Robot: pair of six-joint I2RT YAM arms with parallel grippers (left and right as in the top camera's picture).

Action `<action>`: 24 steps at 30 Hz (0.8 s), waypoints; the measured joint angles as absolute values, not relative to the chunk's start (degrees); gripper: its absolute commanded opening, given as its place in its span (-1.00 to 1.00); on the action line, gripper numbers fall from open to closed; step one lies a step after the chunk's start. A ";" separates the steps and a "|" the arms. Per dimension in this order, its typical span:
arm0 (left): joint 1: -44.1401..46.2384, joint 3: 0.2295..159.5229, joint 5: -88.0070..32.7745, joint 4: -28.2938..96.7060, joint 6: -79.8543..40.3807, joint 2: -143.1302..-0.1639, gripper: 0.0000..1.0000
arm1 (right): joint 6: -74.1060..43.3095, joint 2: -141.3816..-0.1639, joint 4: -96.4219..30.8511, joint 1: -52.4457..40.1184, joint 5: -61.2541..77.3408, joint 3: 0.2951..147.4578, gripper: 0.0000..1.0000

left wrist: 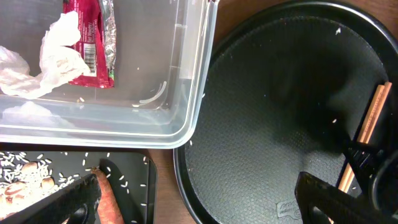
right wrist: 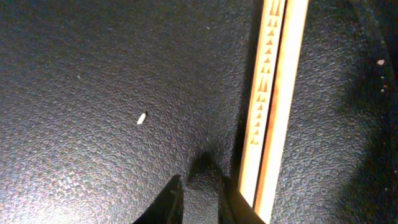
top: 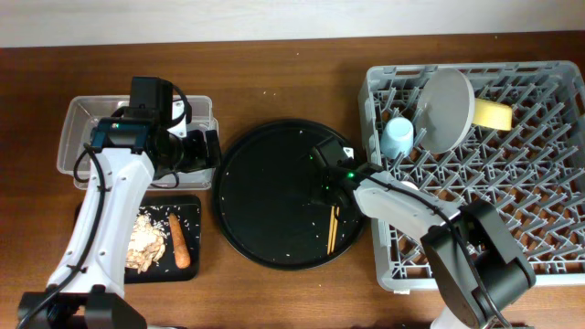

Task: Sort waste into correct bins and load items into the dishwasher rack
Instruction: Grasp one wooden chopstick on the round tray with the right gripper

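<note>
Left hand [top: 202, 151]: spread wide, beside the clear tub [top: 84, 123].
Right hand [top: 330, 188]: low at the chopsticks [top: 331, 228]; cannot tell its grip.

Overhead top-down; wrists close over tray [top: 265, 196]

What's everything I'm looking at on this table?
Dishwasher rack: one, grey, right.
Blue cup: one, blue, in rack.
Plate: one, pale, standing in rack.
Block-shaped object: one, yellow, in rack.
Round tray: one, black, centre.
Chopsticks: two, wooden, on round tray.
Tub: one, clear, upper left.
Wrapper: one, red, in tub.
Tissue: one, white, in tub.
Small tray: one, black, lower left.
Carrot piece: one, orange, small tray.
Food scraps: pile, beige, small tray.
Rice grains: scattered, white, both trays.
Left gripper: one, black, by tub.
Right gripper: one, black, at chopsticks.
</note>
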State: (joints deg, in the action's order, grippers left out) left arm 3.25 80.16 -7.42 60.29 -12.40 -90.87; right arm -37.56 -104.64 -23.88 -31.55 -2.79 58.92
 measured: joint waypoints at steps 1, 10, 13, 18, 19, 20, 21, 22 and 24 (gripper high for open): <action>3.25 80.16 -7.44 60.29 -12.40 -90.87 0.99 | -37.54 -104.64 -23.86 -31.55 -2.79 58.92 -0.62; 3.25 80.16 -7.42 60.29 -12.40 -90.87 0.98 | -36.82 -104.64 -30.79 -31.55 -2.81 65.41 -0.61; 3.25 80.16 -7.42 60.27 -12.40 -90.87 0.99 | -36.80 -104.64 -31.79 -31.55 -2.81 65.47 -0.61; 3.25 80.16 -7.42 60.27 -12.40 -90.87 0.98 | -37.63 -104.64 -33.26 -31.55 -4.73 65.47 -0.61; 3.25 80.16 -7.42 60.27 -12.40 -90.87 0.99 | -38.06 -104.75 -33.12 -31.55 -5.02 65.47 -0.61; 3.25 80.16 -7.42 60.29 -12.40 -90.87 0.99 | -38.63 -105.16 -32.93 -31.55 -5.19 65.47 -0.61; 3.25 80.16 -7.42 60.29 -12.43 -90.87 0.99 | -38.98 -106.39 -32.84 -31.55 -5.21 65.47 -0.60; 3.25 80.16 -7.42 60.29 -12.40 -90.87 0.99 | -39.05 -107.07 -32.71 -31.55 -5.34 65.47 -0.61; 3.25 80.16 -7.42 60.29 -12.40 -90.87 0.99 | -39.07 -108.38 -32.21 -31.55 -5.39 65.58 -0.61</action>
